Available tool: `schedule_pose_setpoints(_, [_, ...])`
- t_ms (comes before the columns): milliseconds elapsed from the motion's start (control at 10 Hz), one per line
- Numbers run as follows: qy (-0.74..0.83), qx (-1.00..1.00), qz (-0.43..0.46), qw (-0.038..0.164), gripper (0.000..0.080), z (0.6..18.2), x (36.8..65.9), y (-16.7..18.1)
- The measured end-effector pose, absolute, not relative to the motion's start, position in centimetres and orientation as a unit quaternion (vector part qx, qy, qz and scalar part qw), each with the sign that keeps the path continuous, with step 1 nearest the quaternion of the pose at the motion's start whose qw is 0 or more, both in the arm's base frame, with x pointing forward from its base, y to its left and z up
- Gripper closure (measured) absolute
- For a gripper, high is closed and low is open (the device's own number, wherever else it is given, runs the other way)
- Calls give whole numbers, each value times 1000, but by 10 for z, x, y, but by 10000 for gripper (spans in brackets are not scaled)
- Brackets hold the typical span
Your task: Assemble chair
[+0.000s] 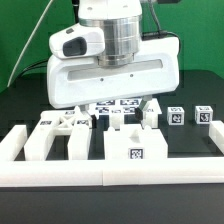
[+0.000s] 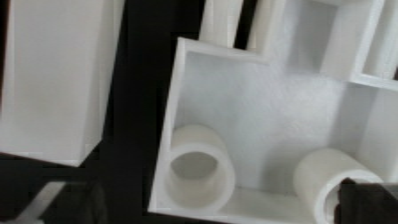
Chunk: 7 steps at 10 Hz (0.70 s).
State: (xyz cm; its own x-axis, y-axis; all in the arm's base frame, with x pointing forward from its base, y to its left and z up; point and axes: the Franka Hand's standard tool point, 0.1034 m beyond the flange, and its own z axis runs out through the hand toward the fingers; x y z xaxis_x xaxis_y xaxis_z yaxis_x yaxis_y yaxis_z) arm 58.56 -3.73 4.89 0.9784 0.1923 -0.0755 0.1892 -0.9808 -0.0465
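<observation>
The chair lies in loose white tagged pieces on the black table. In the exterior view a large panel with a tag lies at the front centre. A blocky piece lies to its left, and two small tagged blocks lie at the right. My gripper hangs low over the middle pieces, and the fingertips show below its wide white body. In the wrist view the gripper is open. Its dark fingertips stand wide apart over a white chair piece with two round sockets. It holds nothing.
The long low white border rail runs along the front, with a raised end at the exterior view's left. The marker board lies behind the pieces under the arm. Another white chair piece lies beside the socketed one.
</observation>
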Motion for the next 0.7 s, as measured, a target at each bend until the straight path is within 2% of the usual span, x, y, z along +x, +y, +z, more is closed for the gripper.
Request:
schedule_pose_setpoints(400, [-100,-994,34,17,150,28,582,-31])
schedule_pose_setpoints(700, [-103,-994,33,17,150,25,581,-30])
